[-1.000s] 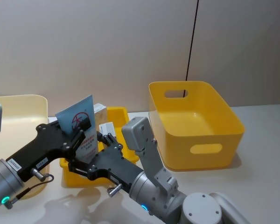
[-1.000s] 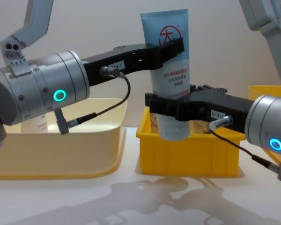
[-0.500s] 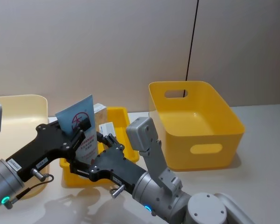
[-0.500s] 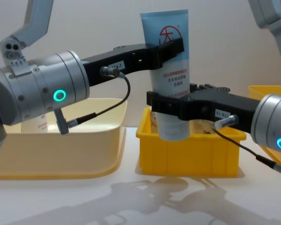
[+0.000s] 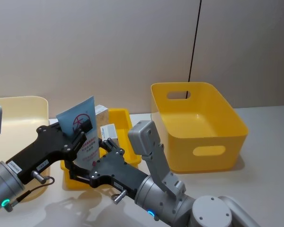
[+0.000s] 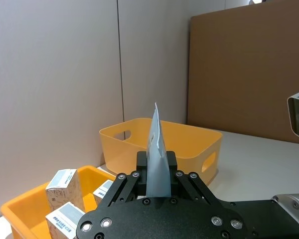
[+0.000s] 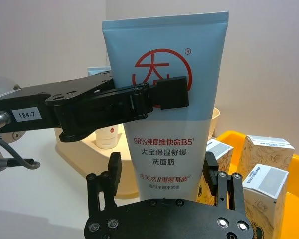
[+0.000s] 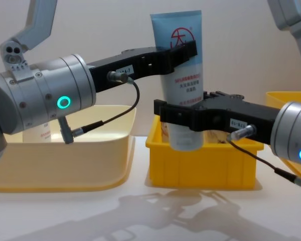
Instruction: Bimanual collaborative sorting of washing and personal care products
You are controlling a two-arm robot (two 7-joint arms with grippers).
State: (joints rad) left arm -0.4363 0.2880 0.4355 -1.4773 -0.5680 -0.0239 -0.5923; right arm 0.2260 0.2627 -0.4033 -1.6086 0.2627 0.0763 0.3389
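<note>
Chest view: a tall light-blue squeeze tube (image 8: 183, 80) with a red round logo and red text stands upright, crimped end up. It is lifted so that its lower end sits just above the rim of a small yellow plastic bin (image 8: 200, 160).

The left gripper (image 8: 188, 50), black and reaching in from the left, pinches the tube flat across its logo, near the top. The right gripper (image 8: 178, 114) reaches in from the right, lower down, level with the tube's bottom part. Its fingers (image 7: 114, 172) are spread, one on each side of the tube. In the right wrist view a thin gap shows between each finger and the tube.

Small beige patterned cartons (image 7: 266, 149) with white tops stand upright inside the small yellow bin, behind the tube. A wide cream plastic tub (image 8: 105, 170) sits just beside that bin on the robot's left, with a white bottle (image 7: 108, 137) inside it. A large yellow plastic basket (image 5: 222, 137) with cut-out handles sits on the robot's right of the small bin. All three containers rest on a pale tabletop (image 8: 140, 216).
</note>
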